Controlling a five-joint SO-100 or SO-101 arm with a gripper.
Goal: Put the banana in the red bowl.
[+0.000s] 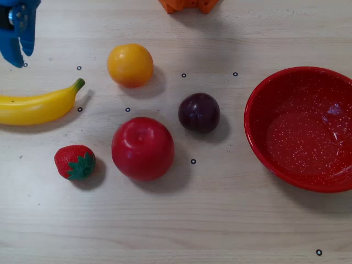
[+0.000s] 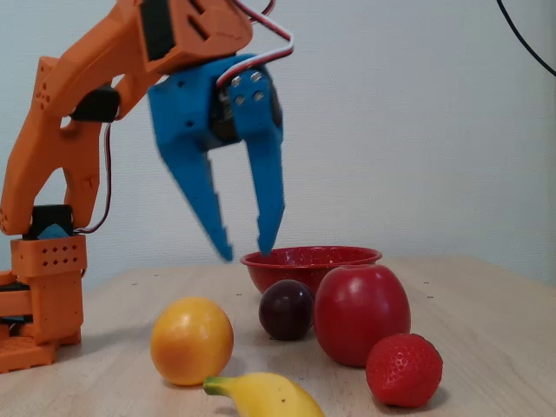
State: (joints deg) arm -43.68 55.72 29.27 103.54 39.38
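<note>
The banana (image 2: 265, 395) lies nearest the fixed view, on the counter (image 1: 220, 220) below the end effector (image 2: 246, 250), whose jaws hang open and empty (approach step). Next: descend, straddle it, then carry it across to the red bowl (image 1: 258, 140).

The banana (image 1: 34, 106) runs off the overhead view's 9 o'clock edge; the red bowl (image 1: 258, 132) is clipped at 3 o'clock. Only the blue gripper's (image 1: 16, 58) tips show at 11 o'clock. In the fixed view, apple (image 2: 360, 313) and plum (image 2: 286, 308) mask the bowl's front; the banana is cropped at 6 o'clock.
</note>
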